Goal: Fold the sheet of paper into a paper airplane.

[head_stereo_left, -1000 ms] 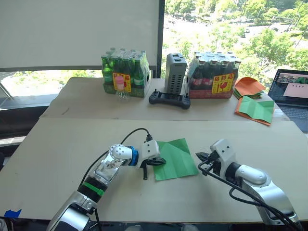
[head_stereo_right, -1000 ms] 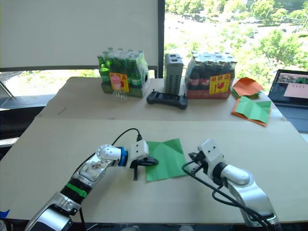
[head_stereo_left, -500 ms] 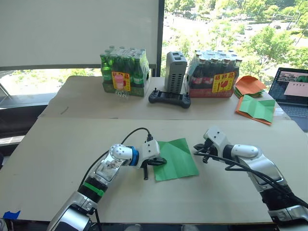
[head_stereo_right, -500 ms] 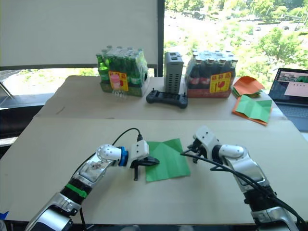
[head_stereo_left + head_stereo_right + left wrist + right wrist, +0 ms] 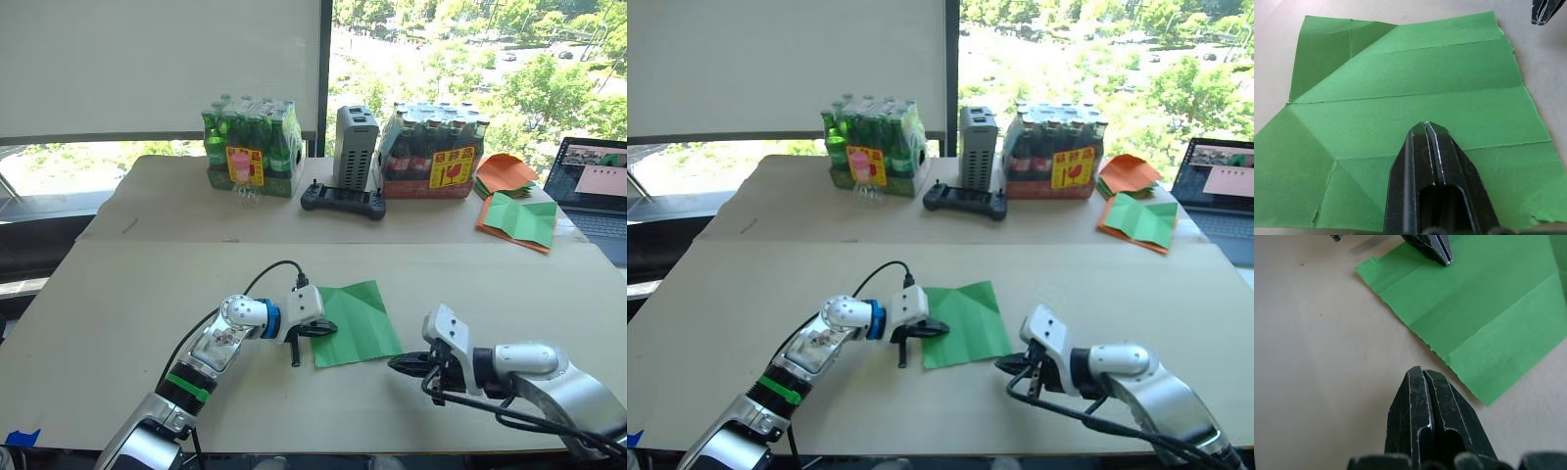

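The sheet of paper is bright green and squarish, and lies flat on the near table with crease lines across it, not shaped as a paper airplane. My left gripper is shut, its tips pressed down on the sheet's left edge; the left wrist view shows the shut fingers resting on the green paper. My right gripper is shut and low over the bare table, just off the sheet's front right corner. In the right wrist view its tips stop a little short of the paper's torn edge.
On the far table stand a pack of green bottles, a grey box, a black controller and a pack of dark bottles. Orange papers, a green sheet with orange edges and a laptop lie far right.
My right gripper has swung from beside the sheet's right edge back toward me, down to its front right corner. The left gripper and the sheet have stayed put.
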Robot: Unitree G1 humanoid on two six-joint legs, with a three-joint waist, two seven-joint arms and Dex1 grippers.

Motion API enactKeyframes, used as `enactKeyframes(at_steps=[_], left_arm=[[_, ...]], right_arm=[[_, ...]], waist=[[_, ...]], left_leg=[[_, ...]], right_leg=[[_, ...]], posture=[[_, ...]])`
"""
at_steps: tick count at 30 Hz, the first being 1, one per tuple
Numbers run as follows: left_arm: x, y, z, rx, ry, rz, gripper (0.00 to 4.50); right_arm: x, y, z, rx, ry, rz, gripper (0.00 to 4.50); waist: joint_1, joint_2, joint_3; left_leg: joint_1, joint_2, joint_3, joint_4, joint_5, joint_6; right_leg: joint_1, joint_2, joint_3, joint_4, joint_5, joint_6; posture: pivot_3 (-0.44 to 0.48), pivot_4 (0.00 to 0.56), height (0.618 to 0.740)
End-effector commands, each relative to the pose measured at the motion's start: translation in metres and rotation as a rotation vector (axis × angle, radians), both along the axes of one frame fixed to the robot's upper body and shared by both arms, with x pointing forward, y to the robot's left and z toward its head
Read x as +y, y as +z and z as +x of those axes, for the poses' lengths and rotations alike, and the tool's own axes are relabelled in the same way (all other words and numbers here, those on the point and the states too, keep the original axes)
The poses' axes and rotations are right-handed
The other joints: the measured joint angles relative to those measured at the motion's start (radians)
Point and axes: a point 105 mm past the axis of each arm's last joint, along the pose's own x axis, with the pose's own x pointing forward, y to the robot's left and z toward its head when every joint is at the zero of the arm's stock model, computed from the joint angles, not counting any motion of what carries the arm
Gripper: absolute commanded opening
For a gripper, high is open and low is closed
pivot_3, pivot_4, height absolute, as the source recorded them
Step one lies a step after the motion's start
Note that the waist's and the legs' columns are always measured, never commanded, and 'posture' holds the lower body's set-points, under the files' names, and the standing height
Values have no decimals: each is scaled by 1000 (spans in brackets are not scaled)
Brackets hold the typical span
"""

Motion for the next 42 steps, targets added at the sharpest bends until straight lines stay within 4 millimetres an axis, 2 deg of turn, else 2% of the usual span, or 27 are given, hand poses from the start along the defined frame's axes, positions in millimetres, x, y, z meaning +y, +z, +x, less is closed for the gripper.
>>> enactKeyframes(at_steps=[1,11,16,22,28,32,35,39,42], left_arm=[[15,-30,-7,86,25,106,0],[18,-29,-7,88,17,115,0],[17,-29,-7,92,6,120,0],[18,-29,-7,93,3,123,0],[18,-29,-6,92,3,124,0],[18,-28,-6,92,3,124,0],[18,-29,-6,92,5,126,0],[19,-28,-5,90,9,125,0],[19,-27,-4,86,18,117,0]], right_arm=[[3,-1,3,-70,-109,-22,19],[13,-17,-18,-76,-254,-7,19],[8,-20,-2,-162,-401,14,19],[9,-20,0,-195,-487,93,19],[20,-7,6,-224,-524,262,19],[23,2,19,-219,-576,408,19],[35,11,22,-212,-520,487,19],[55,19,15,-170,-379,547,19],[74,3,11,-103,-251,451,19]], waist=[[1,0,0],[-1,0,0],[-3,-2,-1],[-1,-1,-2],[-2,-1,-2],[-3,-1,-2],[-4,-1,-1],[-7,-1,-1],[-9,-1,-1]], left_leg=[[0,0,0,0,0,0],[1,0,0,0,0,0],[4,0,0,-1,0,0],[8,0,0,-1,0,0],[8,0,0,-1,0,0],[8,0,0,-1,0,0],[8,0,0,-1,0,0],[8,0,0,-2,0,0],[8,0,0,-2,0,1]], right_leg=[[0,0,0,0,0,0],[0,1,0,0,0,0],[2,2,1,1,0,0],[6,2,1,1,0,0],[6,2,1,1,0,0],[6,2,1,1,0,0],[5,2,1,2,0,0],[5,2,1,2,0,0],[5,2,1,2,0,0]], posture=[[0,150,678],[0,150,678],[0,150,678],[0,150,678],[0,150,678],[0,150,678],[0,150,678],[0,150,678],[0,150,678]])
